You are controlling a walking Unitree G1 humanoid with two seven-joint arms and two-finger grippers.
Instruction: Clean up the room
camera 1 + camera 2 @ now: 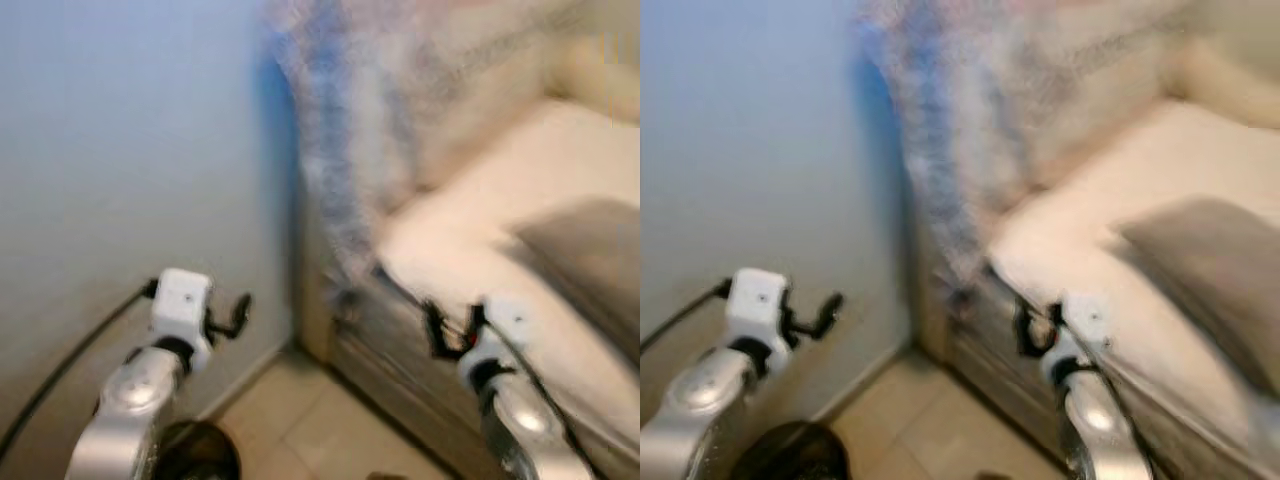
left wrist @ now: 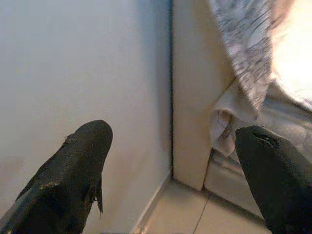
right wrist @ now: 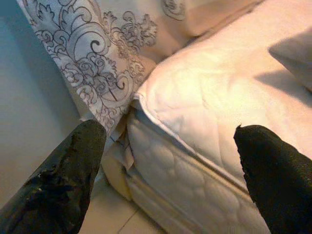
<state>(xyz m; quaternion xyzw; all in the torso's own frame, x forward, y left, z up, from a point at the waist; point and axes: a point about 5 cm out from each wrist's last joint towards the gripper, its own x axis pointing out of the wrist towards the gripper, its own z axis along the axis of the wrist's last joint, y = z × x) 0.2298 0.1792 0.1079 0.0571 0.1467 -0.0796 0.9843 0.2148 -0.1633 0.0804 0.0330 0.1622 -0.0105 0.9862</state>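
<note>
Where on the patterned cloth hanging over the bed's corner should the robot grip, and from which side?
Grip the patterned cloth at its loose lower edge, where it hangs free below the mattress corner. Come from the open floor side, front-on; the wall closes off the other side. The right end effector, open and facing that corner, looks better placed than the left end effector.

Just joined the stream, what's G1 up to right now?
Nothing is held yet. The robot faces the corner of a bare mattress beside a pale wall, with a patterned cloth hanging over the bed's end. The left gripper and the right gripper are both raised, open and empty. The head views are blurred.
</note>
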